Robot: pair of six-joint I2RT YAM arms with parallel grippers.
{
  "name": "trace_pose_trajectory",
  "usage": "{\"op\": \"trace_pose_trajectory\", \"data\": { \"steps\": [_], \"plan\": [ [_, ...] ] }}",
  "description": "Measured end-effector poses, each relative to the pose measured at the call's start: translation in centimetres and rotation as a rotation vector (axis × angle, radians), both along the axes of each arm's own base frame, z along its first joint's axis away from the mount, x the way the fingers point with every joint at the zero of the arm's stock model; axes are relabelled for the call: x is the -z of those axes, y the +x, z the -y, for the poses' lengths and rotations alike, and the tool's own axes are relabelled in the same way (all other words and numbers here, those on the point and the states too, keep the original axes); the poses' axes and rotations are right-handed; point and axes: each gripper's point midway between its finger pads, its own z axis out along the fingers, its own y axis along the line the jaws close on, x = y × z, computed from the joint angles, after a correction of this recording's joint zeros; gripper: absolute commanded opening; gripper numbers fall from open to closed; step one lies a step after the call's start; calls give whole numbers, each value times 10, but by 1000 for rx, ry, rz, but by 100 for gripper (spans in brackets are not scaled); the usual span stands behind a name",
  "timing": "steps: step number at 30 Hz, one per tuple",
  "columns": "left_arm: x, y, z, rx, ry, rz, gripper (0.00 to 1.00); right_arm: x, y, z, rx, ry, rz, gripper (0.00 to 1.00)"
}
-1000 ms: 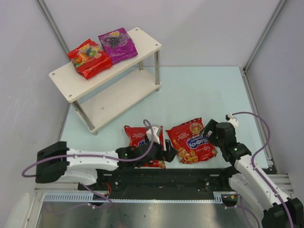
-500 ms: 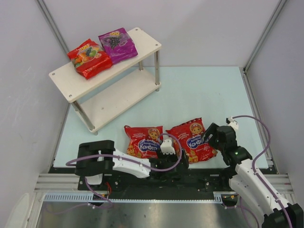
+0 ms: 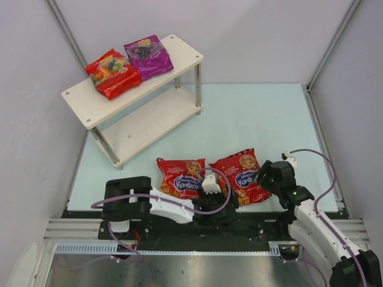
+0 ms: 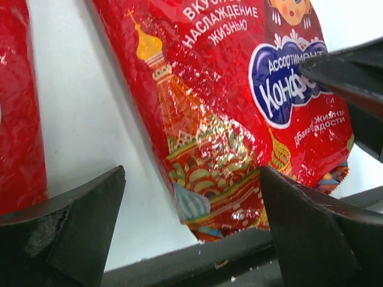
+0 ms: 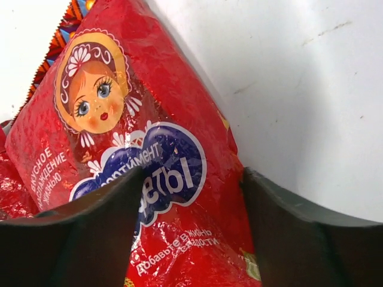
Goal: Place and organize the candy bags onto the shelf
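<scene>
Plastic film may slip from your right hand (image 5: 191, 179), whose part-open jaws straddle the right-side candy bag (image 5: 102, 107), grip unconfirmed; your left hand (image 4: 191, 179) stands wide open, empty.

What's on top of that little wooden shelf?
On its top board, side by side: a red fruit-print bag and a purple grape bag. That board hides part of the lower board.
</scene>
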Motion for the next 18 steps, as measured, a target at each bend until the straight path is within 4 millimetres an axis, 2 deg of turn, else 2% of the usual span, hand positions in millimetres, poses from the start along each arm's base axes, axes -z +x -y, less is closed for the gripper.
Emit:
{"op": "trace_pose_trajectory", "data": {
  "steps": [1, 3, 4, 6, 7, 9, 10, 11, 12, 13, 15, 16, 17, 18],
  "plan": [
    [0, 1, 1, -1, -4, 1, 95, 0, 0, -1, -1, 4, 2, 58],
    [0, 5, 4, -2, -12, 8, 89, -1, -1, -2, -2, 17, 10, 51],
    [-1, 7, 5, -3, -16, 11, 86, -2, -1, -2, -4, 21, 14, 44],
    [-2, 12, 8, -1, -27, 20, 75, -4, -1, -3, -4, 29, 22, 34],
    [-3, 13, 9, 1, -29, 23, 71, -5, -2, -3, -8, 29, 26, 24],
    [-5, 16, 11, 9, -31, 32, 60, -7, -2, -4, -15, 34, 36, 13],
    [-6, 17, 12, 14, -30, 39, 55, -9, -1, -5, -18, 39, 43, 4],
    [-7, 18, 13, 19, -26, 45, 46, -10, -1, -6, -25, 41, 48, 0],
    [-7, 18, 12, 24, -18, 52, 42, -11, -1, -7, -30, 48, 53, 0],
    [-8, 18, 13, 30, -11, 59, 31, -12, -1, -8, -38, 49, 58, 0],
    [-10, 19, 14, 43, -4, 74, 19, -13, -1, -10, -49, 55, 63, 0],
    [-11, 20, 15, 48, 1, 84, 6, -14, -1, -11, -53, 56, 64, 0],
    [-13, 21, 16, 56, 3, 93, 0, -14, 0, -11, -56, 57, 65, 0],
    [-14, 21, 17, 58, -1, 98, 0, -14, 0, -11, -60, 57, 67, 0]
  ]
}}
